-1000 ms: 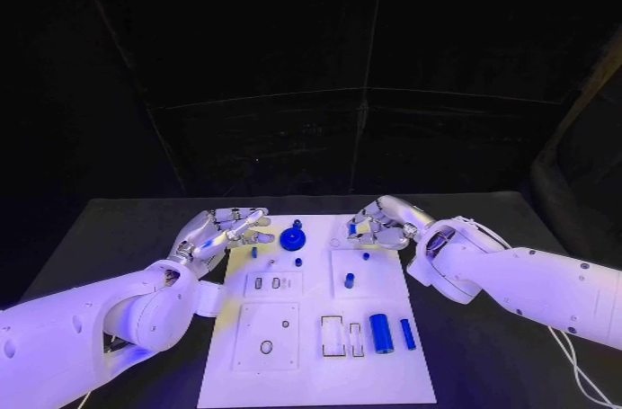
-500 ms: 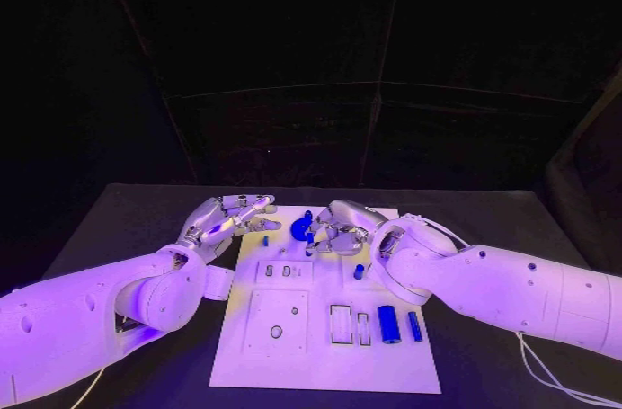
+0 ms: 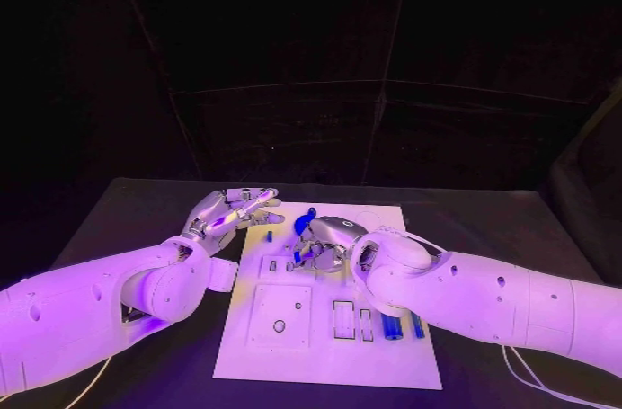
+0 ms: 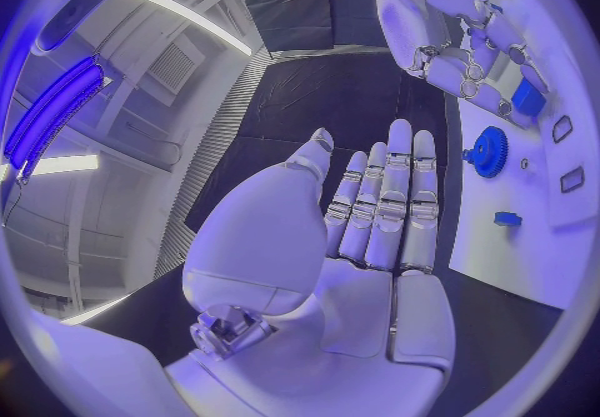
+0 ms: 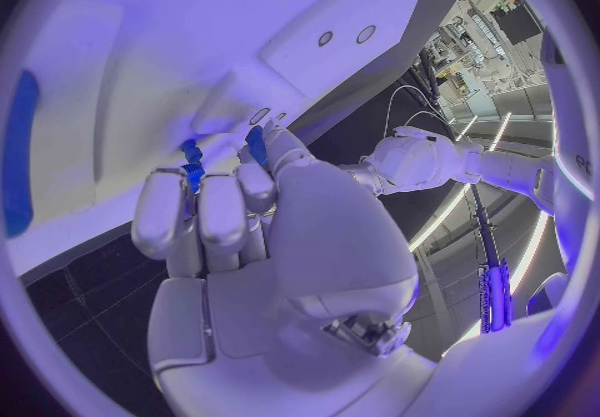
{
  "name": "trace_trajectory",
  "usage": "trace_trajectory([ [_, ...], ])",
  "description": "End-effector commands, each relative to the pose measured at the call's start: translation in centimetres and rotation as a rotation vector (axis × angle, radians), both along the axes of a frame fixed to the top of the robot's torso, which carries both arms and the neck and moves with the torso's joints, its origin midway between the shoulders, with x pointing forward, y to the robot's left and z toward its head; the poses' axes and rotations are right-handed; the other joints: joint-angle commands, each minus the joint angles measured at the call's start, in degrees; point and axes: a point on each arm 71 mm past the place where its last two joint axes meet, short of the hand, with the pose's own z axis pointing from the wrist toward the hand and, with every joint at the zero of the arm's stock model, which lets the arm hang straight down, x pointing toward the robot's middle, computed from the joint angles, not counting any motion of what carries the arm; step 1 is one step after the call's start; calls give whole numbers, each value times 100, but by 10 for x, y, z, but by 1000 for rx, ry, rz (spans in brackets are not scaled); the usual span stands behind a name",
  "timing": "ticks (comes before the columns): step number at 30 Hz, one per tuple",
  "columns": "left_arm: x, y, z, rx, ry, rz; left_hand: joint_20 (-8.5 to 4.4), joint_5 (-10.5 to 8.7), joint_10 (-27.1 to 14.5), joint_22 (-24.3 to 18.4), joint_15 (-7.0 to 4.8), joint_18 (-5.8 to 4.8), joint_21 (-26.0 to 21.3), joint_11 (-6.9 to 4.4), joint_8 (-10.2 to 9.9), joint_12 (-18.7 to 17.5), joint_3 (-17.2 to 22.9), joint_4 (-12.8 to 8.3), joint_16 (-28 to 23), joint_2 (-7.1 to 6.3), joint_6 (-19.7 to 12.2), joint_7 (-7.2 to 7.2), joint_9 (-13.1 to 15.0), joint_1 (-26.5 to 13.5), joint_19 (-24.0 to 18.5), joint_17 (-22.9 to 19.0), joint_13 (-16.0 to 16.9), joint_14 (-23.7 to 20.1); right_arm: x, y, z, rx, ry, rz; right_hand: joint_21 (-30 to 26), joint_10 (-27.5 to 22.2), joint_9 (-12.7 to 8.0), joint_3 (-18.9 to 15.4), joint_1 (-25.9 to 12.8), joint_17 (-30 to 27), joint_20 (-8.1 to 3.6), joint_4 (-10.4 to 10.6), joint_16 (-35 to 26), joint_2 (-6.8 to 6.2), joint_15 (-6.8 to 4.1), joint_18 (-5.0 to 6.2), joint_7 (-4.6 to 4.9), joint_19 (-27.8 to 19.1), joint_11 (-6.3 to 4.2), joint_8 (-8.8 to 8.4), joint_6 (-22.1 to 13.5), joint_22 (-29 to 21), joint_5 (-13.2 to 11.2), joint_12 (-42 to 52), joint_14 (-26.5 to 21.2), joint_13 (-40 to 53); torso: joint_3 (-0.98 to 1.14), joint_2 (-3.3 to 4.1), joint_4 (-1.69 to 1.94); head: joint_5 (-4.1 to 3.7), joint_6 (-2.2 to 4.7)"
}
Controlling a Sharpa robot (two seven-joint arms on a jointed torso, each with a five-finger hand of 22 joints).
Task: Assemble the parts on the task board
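Right hand [image 3: 325, 240] shifted over task board [image 3: 389, 364], gripping small blue part [image 5: 255, 145]; left hand [image 3: 231, 213] spread, empty.

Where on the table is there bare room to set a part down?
Black table left of the white board and beyond its far edge is bare. The board's near strip is free. Its far middle is crowded by the right robot hand and blue gear.
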Motion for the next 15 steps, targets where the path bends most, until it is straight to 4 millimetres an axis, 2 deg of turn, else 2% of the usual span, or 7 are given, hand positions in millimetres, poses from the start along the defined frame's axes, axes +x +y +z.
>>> trace_trajectory([
  [1, 0, -1, 2, -12, -3, -12, 12, 13, -7, -8, -2, 78, -39, 11, -40, -21, -1, -32, -34, 33, -32, 17, -6, 2, -1, 8, -7, -29, 0, 3, -1, -35, -23, 4, -14, -18, 10, 41, -44, 19, -2, 9, -9, 11, -11, -87, -75, -17, 11, 37, 133, -4, 22, -7, 74, 12, 7, 14, 5, 26, 4],
  [4, 1, -2, 2, -13, -3, -13, 12, 13, -7, -10, -2, 78, -41, 12, -40, -22, -1, -33, -38, 35, -32, 18, -6, 1, -4, 8, -7, -33, 1, 5, -3, -40, -25, 7, -14, -18, 10, 41, -44, 19, -2, 9, -9, 11, -11, -87, -75, -17, 11, 37, 133, -4, 22, -7, 74, 12, 11, 17, 11, 36, -1],
  [6, 1, -2, 2, -13, -3, -14, 12, 13, -7, -10, -2, 78, -41, 12, -40, -22, -1, -33, -38, 35, -32, 18, -6, 1, -4, 8, -7, -33, 1, 6, -4, -46, -22, 11, -14, -18, 8, 49, -50, 22, -2, 5, -7, 1, -11, -86, -74, -17, 11, 31, 128, -5, 28, -10, 75, 10, 6, 16, 16, 38, -10],
  [15, 1, -2, 1, -13, -3, -15, 12, 13, -7, -10, -2, 78, -41, 12, -40, -22, -1, -33, -38, 35, -32, 18, -6, 1, -4, 8, -7, -33, -1, 9, -10, -82, 0, 28, -18, -37, -4, 66, -101, 15, 0, 3, -10, -52, -7, -85, -62, -21, 19, 5, 107, -12, 12, -45, 75, -17, 12, 8, 2, 67, -52],
])
